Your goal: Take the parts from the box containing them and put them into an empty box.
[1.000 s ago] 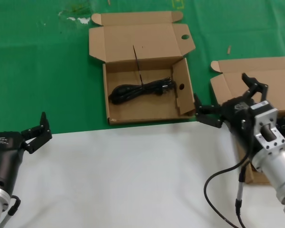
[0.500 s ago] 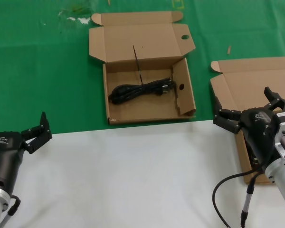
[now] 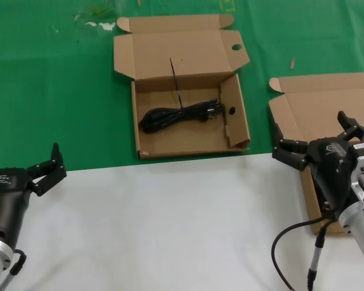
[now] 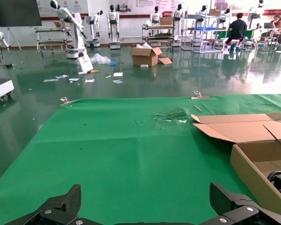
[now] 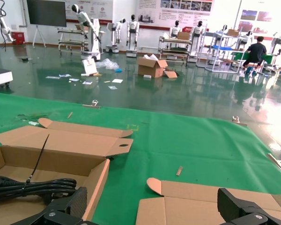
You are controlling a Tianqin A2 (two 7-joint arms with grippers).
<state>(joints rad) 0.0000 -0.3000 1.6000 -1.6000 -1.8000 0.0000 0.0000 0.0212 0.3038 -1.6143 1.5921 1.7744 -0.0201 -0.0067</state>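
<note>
The holed mailer box point(image 3: 185, 57) lies open at the middle of the green mat, with one black power cable point(image 3: 179, 115) inside and its tie sticking up. It also shows in the right wrist view point(image 5: 61, 143) with the cable point(image 5: 33, 185). The plain-lid box point(image 3: 327, 100) is at the right; its inside is hidden behind my right arm. My right gripper point(image 3: 318, 138) is open and empty, over that box's near left part, and its lid point(image 5: 210, 201) lies below the jaws. My left gripper point(image 3: 51, 167) is open and empty at the near left.
The green mat point(image 3: 60, 91) covers the far half of the table and a white surface point(image 3: 170, 224) the near half. A black cable point(image 3: 291, 242) hangs from my right arm. The left wrist view shows the holed box's corner point(image 4: 260, 171) to one side.
My right gripper has moved right, away from the holed box's side flap to over the plain-lid box, open and empty, then stayed still. The left arm has not moved.
</note>
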